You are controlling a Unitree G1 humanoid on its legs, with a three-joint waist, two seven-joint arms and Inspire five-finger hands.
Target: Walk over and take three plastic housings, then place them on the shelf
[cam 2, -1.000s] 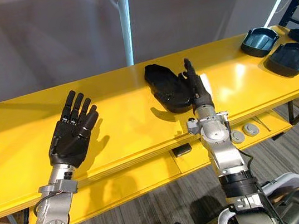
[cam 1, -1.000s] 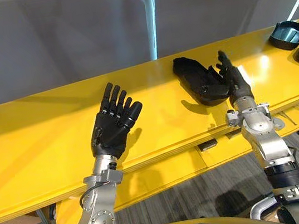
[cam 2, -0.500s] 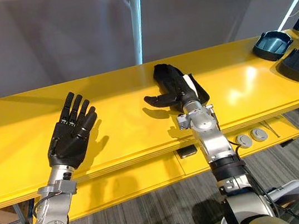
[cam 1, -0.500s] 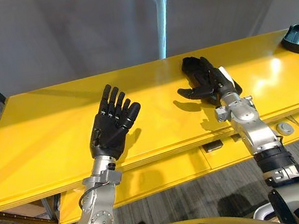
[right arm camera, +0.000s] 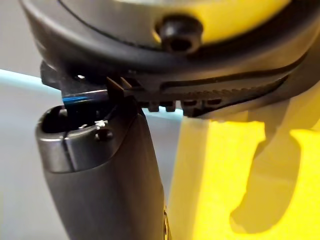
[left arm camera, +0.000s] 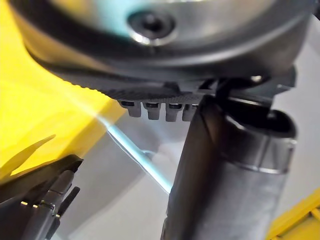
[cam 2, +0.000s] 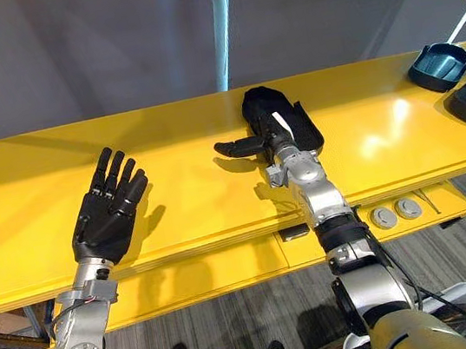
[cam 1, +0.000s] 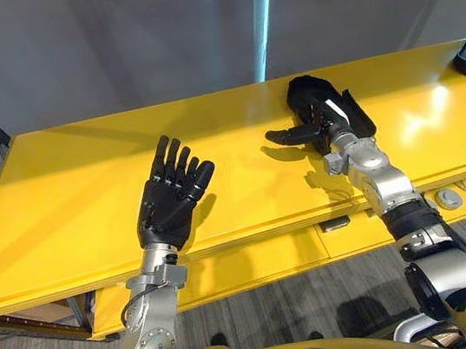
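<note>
Left arm [cam 1: 154, 331] comes up from lower left, forearm steep, wrist nearly in line with it. Left hand [cam 1: 168, 210] raised, palm facing the head camera, fingers [cam 1: 180, 160] straight and slightly fanned, pointing up and away; palm empty. Right arm [cam 1: 387, 194] enters from lower right, forearm slanting forward and inward. Right hand [cam 1: 330, 120] lies back-up, a white strip showing on it; thumb [cam 1: 287, 136] juts straight out toward the robot's left. Hands well apart
</note>
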